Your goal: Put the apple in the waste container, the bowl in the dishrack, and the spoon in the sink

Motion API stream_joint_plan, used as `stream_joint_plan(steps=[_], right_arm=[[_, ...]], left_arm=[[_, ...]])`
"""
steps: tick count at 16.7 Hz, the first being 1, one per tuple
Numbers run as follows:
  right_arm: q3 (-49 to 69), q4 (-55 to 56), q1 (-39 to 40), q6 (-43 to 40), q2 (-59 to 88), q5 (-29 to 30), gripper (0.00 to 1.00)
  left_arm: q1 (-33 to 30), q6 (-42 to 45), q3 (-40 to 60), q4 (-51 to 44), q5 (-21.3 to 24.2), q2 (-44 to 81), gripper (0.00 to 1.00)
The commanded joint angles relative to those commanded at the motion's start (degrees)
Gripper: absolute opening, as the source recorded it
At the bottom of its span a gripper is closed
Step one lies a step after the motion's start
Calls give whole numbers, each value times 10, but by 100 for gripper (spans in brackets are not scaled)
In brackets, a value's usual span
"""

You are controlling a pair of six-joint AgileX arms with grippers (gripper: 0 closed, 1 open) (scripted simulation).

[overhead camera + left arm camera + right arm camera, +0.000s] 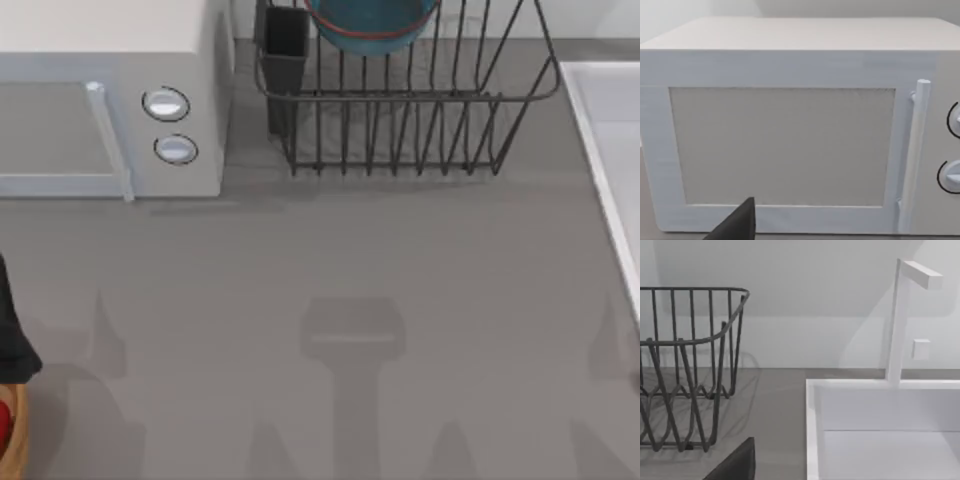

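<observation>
Grey table [350, 260]: bowl [372, 25] in dishrack [400, 110]; L arm [12, 340] at left edge, tool state can't tell.

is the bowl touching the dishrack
Touching. In the top view the bowl sits inside the dishrack, its reddish-brown edge down among the upright wires with no gap showing beneath it.

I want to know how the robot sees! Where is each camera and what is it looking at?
Top view: sits above the table, looking down at the microwave, dishrack holding the bowl, and sink; a dark bit of the left arm shows at its left edge.
Left wrist view: faces the microwave door; a dark gripper tip shows.
Right wrist view: faces dishrack and sink; a dark gripper tip shows.
Shared: dishrack and sink appear in top and right wrist views.
</observation>
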Motion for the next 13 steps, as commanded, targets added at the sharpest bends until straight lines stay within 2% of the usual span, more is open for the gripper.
stream_joint_plan(steps=[3, 6, 13], right_arm=[[32, -36, -3, -33, 37, -1, 100], [100, -115, -11, -105, 130, -2, 100], [307, -375, -36, -343, 492, 2, 100]], left_arm=[[0, 0, 0, 0, 0, 0, 100], [0, 0, 0, 0, 0, 0, 100], [0, 0, 0, 0, 0, 0, 100]])
